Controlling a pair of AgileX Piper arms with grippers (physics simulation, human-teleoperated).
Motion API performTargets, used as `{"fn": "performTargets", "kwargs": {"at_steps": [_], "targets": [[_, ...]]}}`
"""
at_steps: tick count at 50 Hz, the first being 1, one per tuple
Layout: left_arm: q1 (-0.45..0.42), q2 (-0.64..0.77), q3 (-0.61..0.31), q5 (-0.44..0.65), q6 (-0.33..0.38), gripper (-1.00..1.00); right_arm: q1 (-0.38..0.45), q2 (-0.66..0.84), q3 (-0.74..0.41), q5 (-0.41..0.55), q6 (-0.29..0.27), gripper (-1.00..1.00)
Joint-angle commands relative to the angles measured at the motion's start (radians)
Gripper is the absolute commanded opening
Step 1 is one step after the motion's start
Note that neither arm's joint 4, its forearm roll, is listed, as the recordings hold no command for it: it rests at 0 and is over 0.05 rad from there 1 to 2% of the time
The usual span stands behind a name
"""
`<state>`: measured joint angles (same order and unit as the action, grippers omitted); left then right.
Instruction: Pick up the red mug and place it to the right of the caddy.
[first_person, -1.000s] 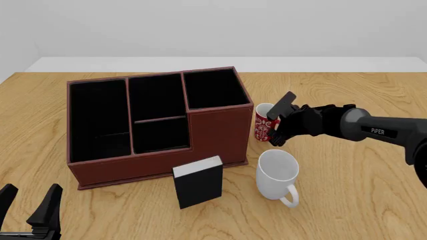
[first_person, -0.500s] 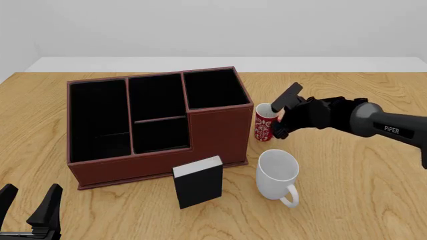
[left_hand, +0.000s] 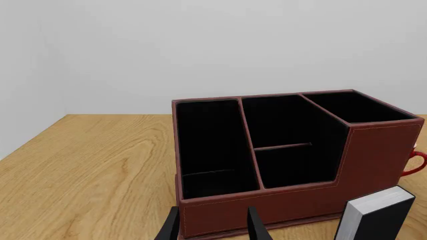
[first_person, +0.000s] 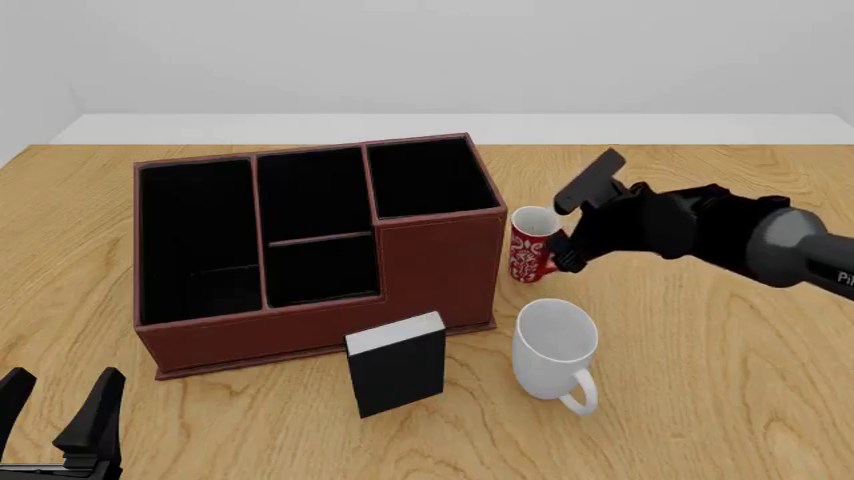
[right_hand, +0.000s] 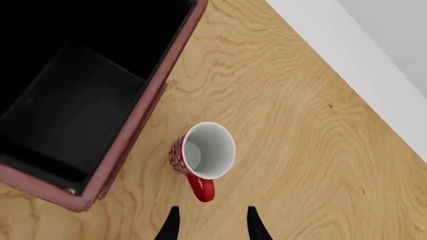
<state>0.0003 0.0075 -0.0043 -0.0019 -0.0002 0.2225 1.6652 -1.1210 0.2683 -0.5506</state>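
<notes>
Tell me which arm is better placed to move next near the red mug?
The right. Its gripper hovers beside the red mug, fingers open. The left gripper sits at the table's near edge, in front of the caddy.

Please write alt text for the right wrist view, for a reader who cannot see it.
A red mug stands upright on the wooden table, handle toward the open right gripper, beside the caddy.

White mug (upright) beside black box on table.

Only a cropped, possibly "PiPER" mark shows on the right arm.
</notes>
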Motion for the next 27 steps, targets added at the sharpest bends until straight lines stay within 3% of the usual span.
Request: {"fn": "performTargets", "kwargs": {"at_steps": [1, 9, 17, 27], "targets": [[0.0, 0.0, 0.0, 0.0, 0.0, 1.0, 0.002, -0.125, 0.049, 0.03, 0.024, 1.0], [0.0, 0.0, 0.0, 0.0, 0.0, 1.0, -0.007, -0.287, 0.093, 0.092, 0.038, 1.0], [0.0, 0.0, 0.0, 0.0, 0.0, 1.0, -0.003, -0.55, 0.117, 0.205, 0.075, 1.0], [0.0, 0.0, 0.0, 0.0, 0.0, 1.0, 0.01, -1.031, 0.0, 0.513, 0.199, 1.0]]}}
